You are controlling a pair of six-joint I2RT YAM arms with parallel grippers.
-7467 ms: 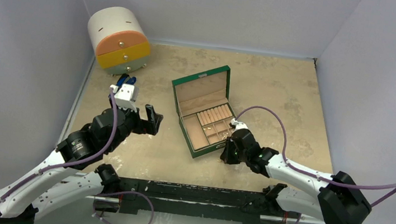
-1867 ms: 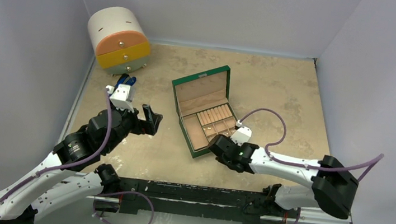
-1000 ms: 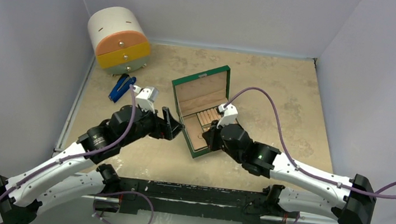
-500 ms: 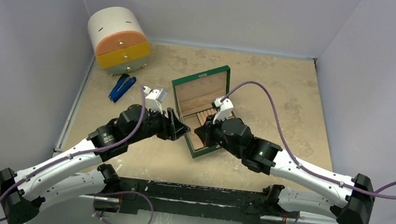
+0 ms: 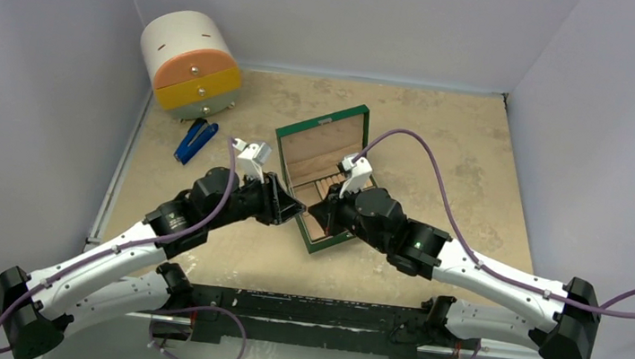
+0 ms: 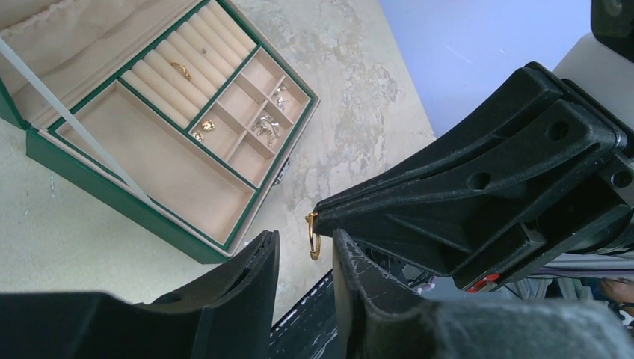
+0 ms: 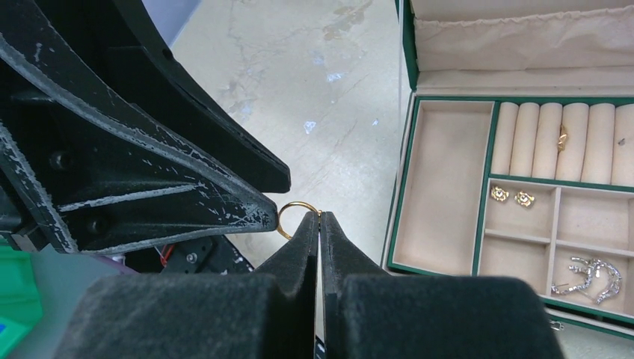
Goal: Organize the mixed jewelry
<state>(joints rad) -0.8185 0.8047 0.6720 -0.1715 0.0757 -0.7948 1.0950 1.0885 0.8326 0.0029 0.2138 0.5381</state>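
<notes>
Jewelry first: I have one gold ring (image 7: 297, 203) up in the air, over the desk (image 5: 445, 140), close to the near left edge of the green box (image 7: 404, 149). My right fingers (image 5: 321, 209) are pressed tight together on the ring's edge, so it sticks out from their tips. My left fingers (image 5: 288, 208) are at it from the other side. They are a little apart, and the ring sits in the gap between them. One left tip is right next to the ring, but I cannot tell if it touches. The left fingers are not squeezing it.

The box is open with its lid up. Inside, a second ring (image 7: 562, 138), also gold, is stuck in the soft rolls (image 7: 531, 134). Two little gold earrings (image 7: 512, 197) lie in a small slot next to the rolls. A shiny silver piece (image 7: 594, 273) lies in another small slot, near the box's corner.

Far back on the left of the desk stands a round drawer box (image 5: 190, 64) with orange and yellow drawers. A blue tool (image 5: 195, 140) lies just in front of it, apart from both arms.
</notes>
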